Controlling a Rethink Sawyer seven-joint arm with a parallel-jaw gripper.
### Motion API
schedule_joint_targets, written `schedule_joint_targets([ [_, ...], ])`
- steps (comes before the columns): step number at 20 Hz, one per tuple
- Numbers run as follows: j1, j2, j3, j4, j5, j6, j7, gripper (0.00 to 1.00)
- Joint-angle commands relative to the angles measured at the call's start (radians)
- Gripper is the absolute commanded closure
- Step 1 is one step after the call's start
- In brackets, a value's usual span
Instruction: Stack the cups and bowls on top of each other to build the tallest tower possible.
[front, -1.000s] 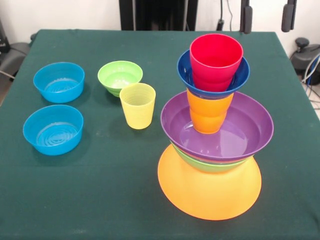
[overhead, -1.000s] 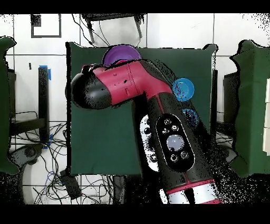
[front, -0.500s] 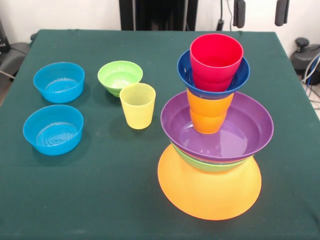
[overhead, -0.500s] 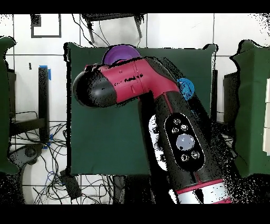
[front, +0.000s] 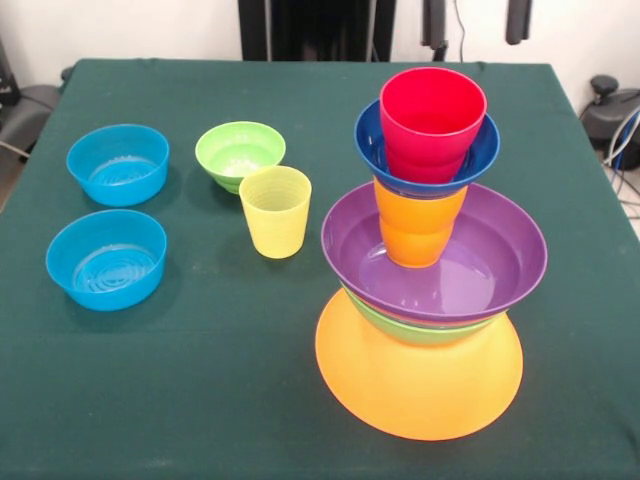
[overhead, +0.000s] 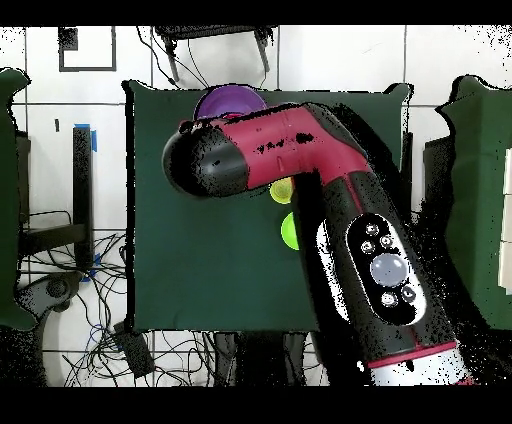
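While my gripper (front: 475, 20) hangs high above the table with its two fingers spread apart and empty, the tower (front: 425, 260) stands: orange base, green and purple bowls, orange cup, dark blue bowl, red cup. Beside it sit the yellow cup (front: 275, 211), small green bowl (front: 239, 153) and two light blue bowls (front: 106, 259).

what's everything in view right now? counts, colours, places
tower: 1, multicoloured, front view's right half of the table
huge orange bowl: 1, upside down, tower base
large green bowl: 1, only its rim shows under the purple one
large purple bowl: 1, upright, above the green
orange cup: 1, standing in the purple bowl
small dark blue bowl: 1, on the orange cup
red cup: 1, in the dark blue bowl, tower top
yellow cup: 1, loose, left of the tower
small green bowl: 1, behind the yellow cup
light blue bowls: 2, table's left side
table: 1, dark green cloth
arm: 1, red and black, over the table in the overhead view
claw: 1, two dark tips at the front view's top edge, apart, holding nothing
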Motion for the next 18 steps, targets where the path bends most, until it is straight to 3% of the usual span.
schedule_joint_targets([
  [1,-0.053,0.009,0.057,0.062,-0.059,0.131,-0.379,0.0],
  [18,-0.126,0.095,0.072,-0.042,-0.109,0.135,-0.577,0.0],
])
